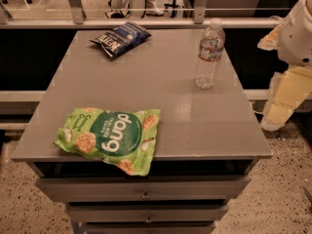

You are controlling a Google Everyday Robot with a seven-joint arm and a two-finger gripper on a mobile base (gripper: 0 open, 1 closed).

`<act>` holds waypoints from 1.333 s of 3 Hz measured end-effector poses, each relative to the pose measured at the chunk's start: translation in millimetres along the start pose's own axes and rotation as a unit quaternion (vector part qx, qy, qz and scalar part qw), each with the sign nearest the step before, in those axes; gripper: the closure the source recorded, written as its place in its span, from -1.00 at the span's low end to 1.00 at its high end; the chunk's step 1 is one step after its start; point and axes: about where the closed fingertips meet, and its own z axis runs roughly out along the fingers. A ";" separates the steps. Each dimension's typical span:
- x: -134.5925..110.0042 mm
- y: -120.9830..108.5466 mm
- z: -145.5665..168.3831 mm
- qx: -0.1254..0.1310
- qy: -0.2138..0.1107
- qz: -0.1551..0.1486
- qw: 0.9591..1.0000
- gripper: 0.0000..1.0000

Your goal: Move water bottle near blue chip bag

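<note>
Arm (298, 30) raised beyond table's (146, 77) right edge (gripper (277, 112) apart from water bottle (209, 55))

The table (204, 126) is seen from in front and above, quite near, looked down on at a slant (only one view is given). The gripper (282, 104) is seen at the right edge, beside the table.

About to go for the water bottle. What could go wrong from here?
1. The water bottle stands upright, tall and narrow. The gripper, hanging beyond the right edge of the table, could tip it if it comes in sideways.
2. The blue chip bag lies close to the table's far edge, so a bottle set down behind it could drop off.
</note>
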 end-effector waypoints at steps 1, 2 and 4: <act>0.0 0.0 0.0 0.000 0.000 0.000 1.000 -1.00; -10.8 -26.1 33.8 0.010 -0.013 0.016 1.000 -1.00; -47.4 -92.8 99.1 0.042 -0.042 0.066 0.996 -1.00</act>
